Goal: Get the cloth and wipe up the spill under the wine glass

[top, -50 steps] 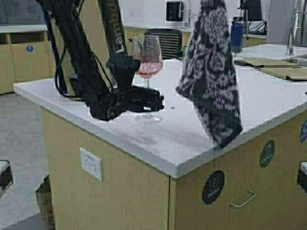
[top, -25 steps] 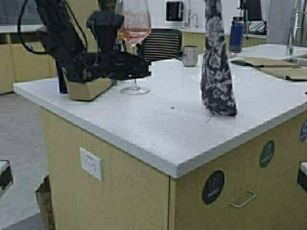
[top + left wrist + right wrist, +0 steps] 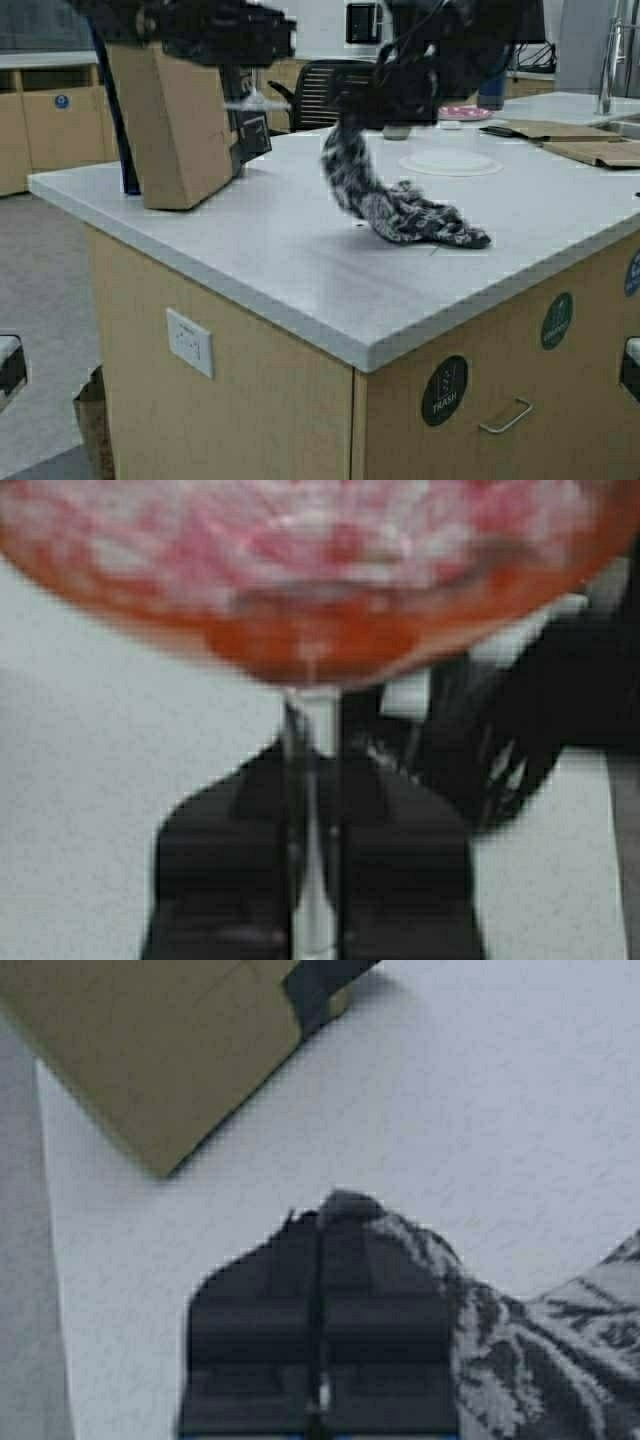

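Note:
The wine glass (image 3: 310, 570) is held off the counter, its bowl tinted pinkish-red. My left gripper (image 3: 312, 780) is shut on its stem. In the high view only the glass's round foot (image 3: 250, 103) shows below my left gripper (image 3: 262, 38) at the top left; the bowl is out of view. The dark floral cloth (image 3: 405, 212) hangs from my right gripper (image 3: 365, 108) and piles on the white counter (image 3: 280, 250) to the right. In the right wrist view my right gripper (image 3: 320, 1222) is shut on a corner of the cloth (image 3: 520, 1360).
A cardboard box (image 3: 175, 125) stands on the counter's left. A white round plate lies behind the cloth, with brown paper (image 3: 585, 148) at the back right. The counter's front edge (image 3: 360, 350) is close below the cloth.
The left gripper has lifted the wine glass higher, taking the bowl out of the high view. The right gripper has come down and to the left, laying the cloth's lower end on the counter.

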